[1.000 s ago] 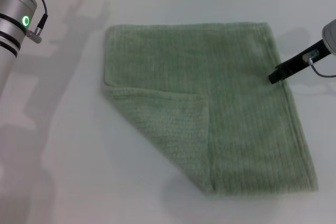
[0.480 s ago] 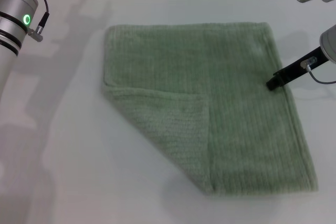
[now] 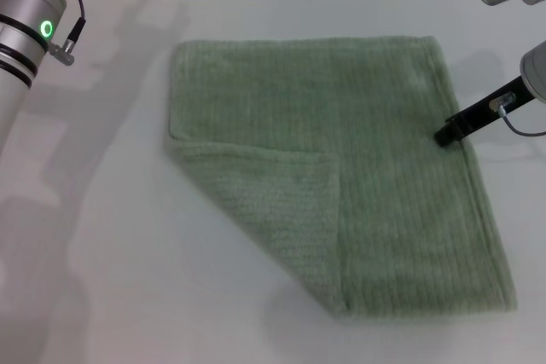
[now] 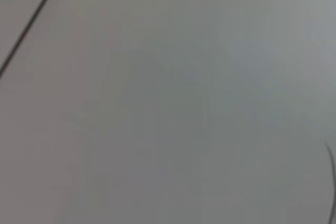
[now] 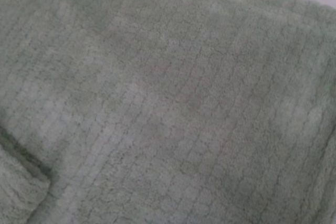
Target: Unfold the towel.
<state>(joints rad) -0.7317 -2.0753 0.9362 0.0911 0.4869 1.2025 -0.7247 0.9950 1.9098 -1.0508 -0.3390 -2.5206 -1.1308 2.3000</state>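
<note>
White table (image 3: 128, 236); towel (image 3: 358, 168) right edge beneath right end effector (image 3: 445, 135), opening indiscernible.

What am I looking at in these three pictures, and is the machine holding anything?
This is a two-armed robot working at a white table. The wide picture comes from a camera on its head, looking down. On the table lies a pale green towel, mostly flat, with its near-left corner folded over onto itself as a triangular flap.

The silver tube with a green light at the upper left is the left arm; its end effector is out of view. At the right edge, a dark tip of the right end effector sits at the towel's right hem. Whether it grips the cloth cannot be told.

The other two pictures come from cameras on the wrists. The left one shows only a blank grey surface. The right one looks closely at the towel's ribbed cloth.
</note>
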